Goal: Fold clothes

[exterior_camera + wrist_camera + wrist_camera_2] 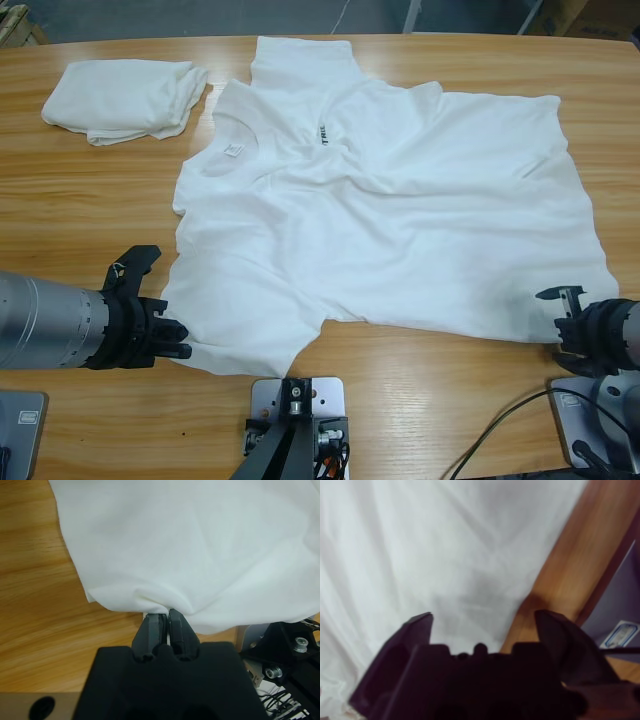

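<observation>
A large white T-shirt (400, 220) lies spread and wrinkled across the table, with its neck label (232, 150) and small black lettering (322, 133) facing up. My left gripper (178, 340) comes in from the left and is shut on the edge of the shirt's near sleeve (165, 605), pinching a small fold of cloth. At the shirt's near right corner (445, 555), my right gripper (558, 320) is open, jaws wide apart just above the cloth and the bare wood. A second white T-shirt (125, 100) sits folded at the far left.
Bare wooden table (90, 200) shows to the left of the shirt and along the front edge. A black cable (500, 430) runs at the near right. The right arm's grey mounting plate is close beside the right gripper.
</observation>
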